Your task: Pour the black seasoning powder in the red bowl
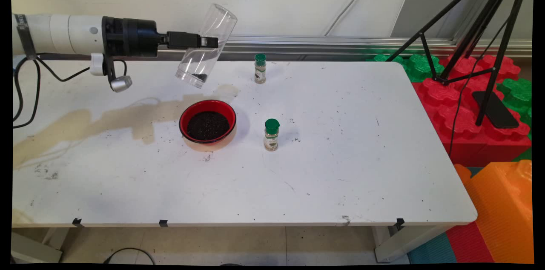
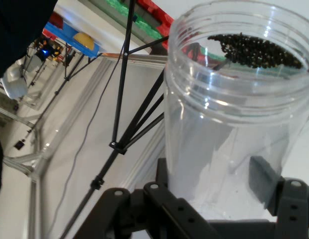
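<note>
Clear plastic, that's the jar (image 1: 207,45) the hand (image 1: 209,42) has clamped between its fingers, held up in the air over the surface's (image 1: 349,176) far left part. The arm reaches in level from the left, and the jar hangs tilted, its open mouth pointing down and to the left, its closed end up near the wall. A small clump of dark grains (image 1: 199,76) sits just inside the lower rim; from the hand's own camera the same grains (image 2: 254,51) lie against the mouth of the jar (image 2: 229,119), and one finger (image 2: 264,185) shows dark through the clear wall.

Below the jar's mouth and a little toward the near edge stands a red bowl (image 1: 207,124) filled with dark grains, roughly midway between the far and near edges, left of centre. Just right of the bowl stands a green-capped shaker (image 1: 271,134), upright. A second shaker (image 1: 259,68) stands upright near the far edge, right of the jar and apart from it.

The arm's tan shadow (image 1: 106,123) spreads across the left part, from the left edge toward the bowl. Off the right edge lie red and green blocks (image 1: 464,104) with a black tripod (image 1: 489,44) on them.
</note>
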Controlling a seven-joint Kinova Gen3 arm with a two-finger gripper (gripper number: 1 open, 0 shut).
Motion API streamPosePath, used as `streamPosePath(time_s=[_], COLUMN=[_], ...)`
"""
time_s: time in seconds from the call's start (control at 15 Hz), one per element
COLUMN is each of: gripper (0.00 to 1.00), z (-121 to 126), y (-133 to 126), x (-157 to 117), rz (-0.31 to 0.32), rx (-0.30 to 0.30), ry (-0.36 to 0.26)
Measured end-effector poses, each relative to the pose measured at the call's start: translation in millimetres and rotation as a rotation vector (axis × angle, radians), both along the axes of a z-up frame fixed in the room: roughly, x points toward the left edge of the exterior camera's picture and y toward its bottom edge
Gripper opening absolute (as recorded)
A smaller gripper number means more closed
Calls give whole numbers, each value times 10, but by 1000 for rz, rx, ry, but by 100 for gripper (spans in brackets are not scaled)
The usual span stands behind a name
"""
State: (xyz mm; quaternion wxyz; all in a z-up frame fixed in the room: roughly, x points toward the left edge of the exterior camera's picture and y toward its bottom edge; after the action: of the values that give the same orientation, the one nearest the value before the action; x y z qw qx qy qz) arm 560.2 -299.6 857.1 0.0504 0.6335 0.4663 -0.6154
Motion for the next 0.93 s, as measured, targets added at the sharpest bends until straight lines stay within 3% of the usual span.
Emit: streamPosePath(time_s=[0.93], gripper=[0], z=[173], y=[-6], x=[8], rz=[127], rx=[408], ry=[230])
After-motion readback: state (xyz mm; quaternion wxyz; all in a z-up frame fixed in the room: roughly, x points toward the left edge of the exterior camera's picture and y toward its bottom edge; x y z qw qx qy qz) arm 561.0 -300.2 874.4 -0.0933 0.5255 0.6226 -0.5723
